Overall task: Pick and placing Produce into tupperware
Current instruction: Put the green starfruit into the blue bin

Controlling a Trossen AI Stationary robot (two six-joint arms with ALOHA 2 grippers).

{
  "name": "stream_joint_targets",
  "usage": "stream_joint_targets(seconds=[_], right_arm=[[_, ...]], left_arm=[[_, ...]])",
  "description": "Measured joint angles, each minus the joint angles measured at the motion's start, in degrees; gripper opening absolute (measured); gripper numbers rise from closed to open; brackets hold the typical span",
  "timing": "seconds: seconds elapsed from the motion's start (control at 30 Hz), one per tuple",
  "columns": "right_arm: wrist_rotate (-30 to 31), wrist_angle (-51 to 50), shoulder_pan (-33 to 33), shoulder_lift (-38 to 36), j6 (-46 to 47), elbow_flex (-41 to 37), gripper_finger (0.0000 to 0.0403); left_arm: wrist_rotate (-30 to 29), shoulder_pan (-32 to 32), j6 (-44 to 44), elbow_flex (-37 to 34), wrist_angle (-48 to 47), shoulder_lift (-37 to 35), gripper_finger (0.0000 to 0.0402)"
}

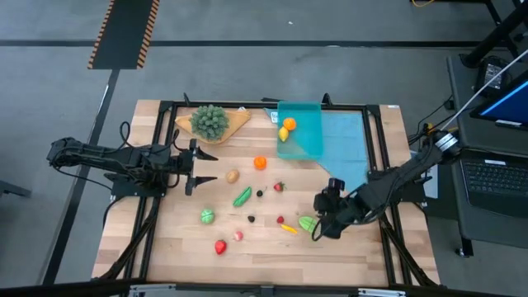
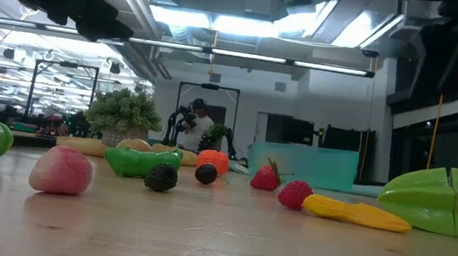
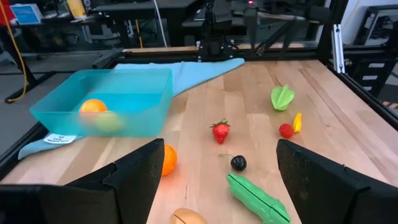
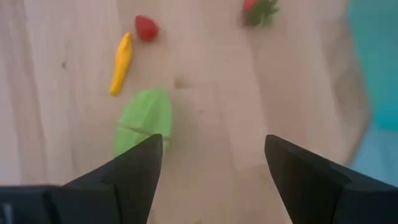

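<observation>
The left gripper (image 1: pixel 208 167) hangs over the left part of the wooden table (image 1: pixel 165 247), its fingers (image 3: pixel 134 171) standing apart with nothing between them, pointed toward the middle of the table. Behind it, at the far edge, a bushy green plant (image 1: pixel 209 120) sits on a tan board (image 1: pixel 235 122). Just beyond the left fingertips lies a brown piece (image 1: pixel 233 176), and farther back an orange fruit (image 1: pixel 260 162). Toward the near edge rest a round green piece (image 1: pixel 207 216), a red piece (image 1: pixel 220 246) and a pink piece (image 1: pixel 238 236). At the middle lie a long green pod (image 1: pixel 242 196), a small dark berry (image 1: pixel 260 194), a strawberry (image 1: pixel 279 187) and another small dark piece (image 1: pixel 252 219). Right of these are a small red berry (image 1: pixel 280 219) and a yellow pepper (image 1: pixel 289 228), lying close together. The teal box (image 1: pixel 309 144) stands at the far centre, partly on a light-blue cloth (image 1: pixel 346 140), and holds an orange piece (image 1: pixel 289 124) and a yellow piece (image 1: pixel 283 134) along the middle of its left side. The right gripper (image 1: pixel 316 230) is low over the near right of the table, fingers (image 4: pixel 134 168) spread and holding nothing, directly beside a light green split piece (image 1: pixel 306 222); no finger touches it.
</observation>
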Motion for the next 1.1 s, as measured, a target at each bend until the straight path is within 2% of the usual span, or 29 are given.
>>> stream_joint_targets(seconds=[0.23,0.8,1.1], right_arm=[[-1.6,0.0,2.0,4.0,1.4,2.2,0.0284],[-3.0,1.9,2.0,4.4,3.4,2.1,0.0284],[-4.4,4.6,1.9,5.5,8.7,1.8,0.0284]], left_arm=[[-0.1,0.0,0.0,0.0,0.0,0.0,0.0302],[-0.2,0.0,-1.1,0.0,-0.3,0.0,0.0302],[-0.2,0.0,-1.1,0.0,-1.3,0.0,0.0302]])
